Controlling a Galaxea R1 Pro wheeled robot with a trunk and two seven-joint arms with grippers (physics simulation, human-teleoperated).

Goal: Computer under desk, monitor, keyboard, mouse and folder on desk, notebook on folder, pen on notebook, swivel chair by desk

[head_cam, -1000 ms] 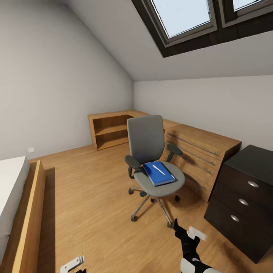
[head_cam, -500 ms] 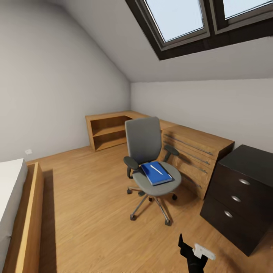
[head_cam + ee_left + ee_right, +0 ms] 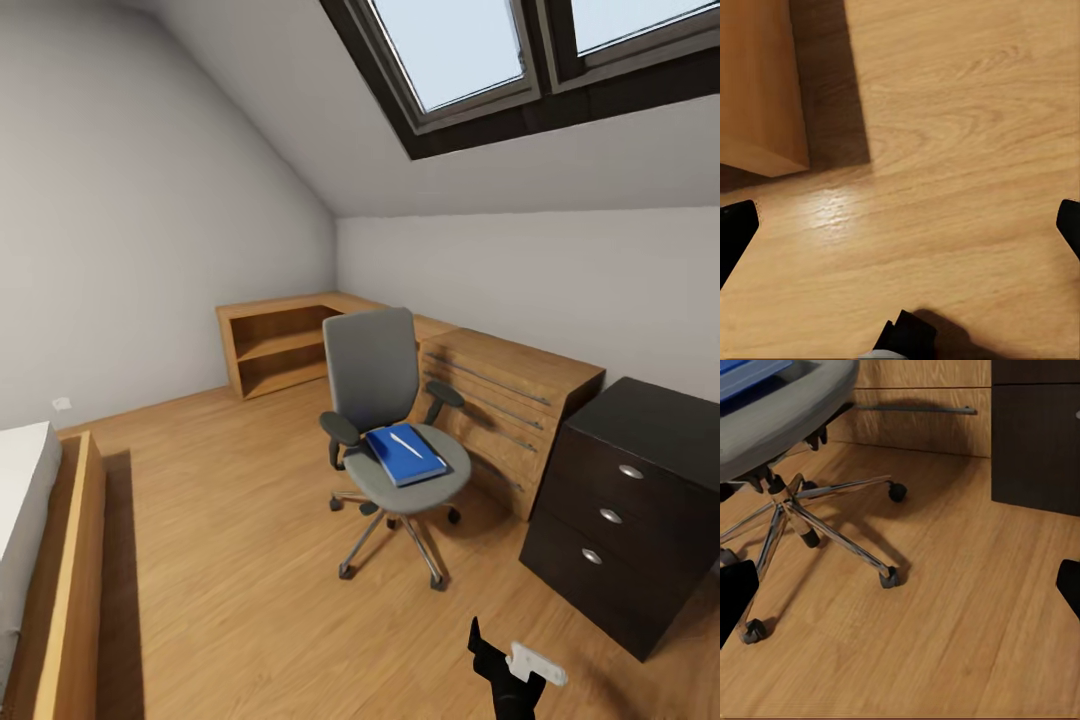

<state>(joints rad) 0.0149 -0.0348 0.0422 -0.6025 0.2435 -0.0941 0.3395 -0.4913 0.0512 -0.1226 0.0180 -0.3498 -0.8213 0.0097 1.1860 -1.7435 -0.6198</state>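
Observation:
The swivel chair [image 3: 385, 420] stands on the wood floor, its chrome base [image 3: 802, 517] close in the right wrist view. On its grey seat lies the blue notebook [image 3: 405, 454] with the white pen [image 3: 406, 445] on top. I cannot make out the folder under the notebook. The desk's dark drawer unit [image 3: 615, 515] stands to the chair's right. My right gripper [image 3: 510, 668] hangs low in front of the chair, open and holding nothing [image 3: 900, 589]. My left gripper [image 3: 900, 225] is open over bare floor. The computer, monitor, keyboard and mouse are out of view.
A light wooden dresser [image 3: 505, 395] with bar handles stands behind the chair, and an open wooden shelf [image 3: 275, 350] fills the far corner. A bed with a wooden frame [image 3: 70, 580] runs along the left. A sloped ceiling with skylights [image 3: 460, 50] hangs overhead.
The whole head picture has shifted: the chair and furniture sit slightly further left and smaller, so the camera moved. The notebook and pen rest as before on the seat.

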